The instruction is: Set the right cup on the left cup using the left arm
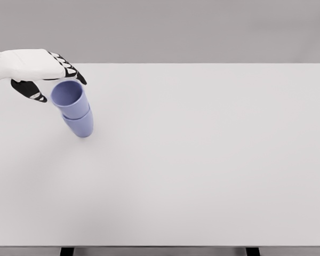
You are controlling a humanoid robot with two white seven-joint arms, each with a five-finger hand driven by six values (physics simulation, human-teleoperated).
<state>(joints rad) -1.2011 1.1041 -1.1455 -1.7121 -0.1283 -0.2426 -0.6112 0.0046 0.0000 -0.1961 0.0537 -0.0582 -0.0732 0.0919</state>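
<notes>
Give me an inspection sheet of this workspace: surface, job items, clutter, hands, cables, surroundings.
Surface: white table, evenly lit, no marks seen.
Job's things: upper blue cup sits nested in the lower blue cup; the stack looks tilted from this view.
Clutter: nothing seen.
Hands: left hand beside the upper cup's rim, fingers spread, holding nothing; whether it touches the rim cannot be told. Right hand not in view.
Cables: nothing seen.
Surroundings: plain grey wall behind; dark table legs at the bottom edge.
</notes>
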